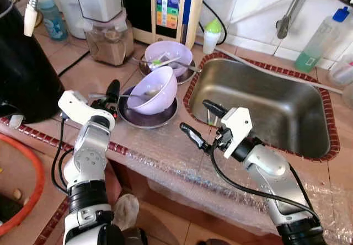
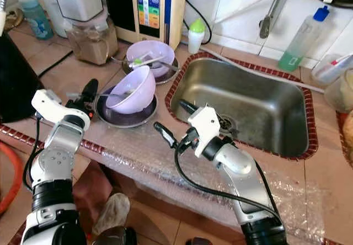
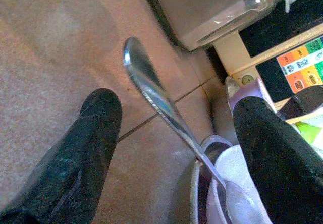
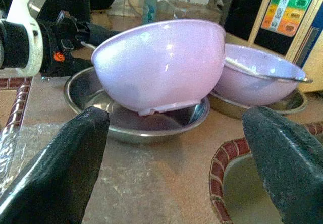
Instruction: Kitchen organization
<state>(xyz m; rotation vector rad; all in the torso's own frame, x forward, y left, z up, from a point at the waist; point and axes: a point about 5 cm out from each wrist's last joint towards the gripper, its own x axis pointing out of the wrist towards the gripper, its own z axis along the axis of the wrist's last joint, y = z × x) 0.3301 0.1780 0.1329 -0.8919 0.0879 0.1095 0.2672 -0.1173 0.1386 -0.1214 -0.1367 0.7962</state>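
Note:
A lilac bowl (image 1: 156,89) leans tilted in a steel dish (image 1: 144,118) on the counter. A spoon (image 3: 157,102) lies in it, its handle sticking out toward the left. My left gripper (image 1: 110,98) is open with its fingers on either side of that handle, not closed on it. Behind stands a second lilac bowl (image 1: 168,55) with a utensil across it, in its own steel dish. My right gripper (image 1: 197,118) is open and holds nothing. It hovers at the sink's left rim and faces the tilted bowl (image 4: 159,62).
The steel sink (image 1: 276,110) lies to the right. A blender jar (image 1: 108,38), a microwave oven (image 1: 167,5) and a green-capped bottle (image 1: 211,34) line the back. A black pot (image 1: 22,74) stands at far left. Bubble wrap (image 1: 182,170) covers the counter's front edge.

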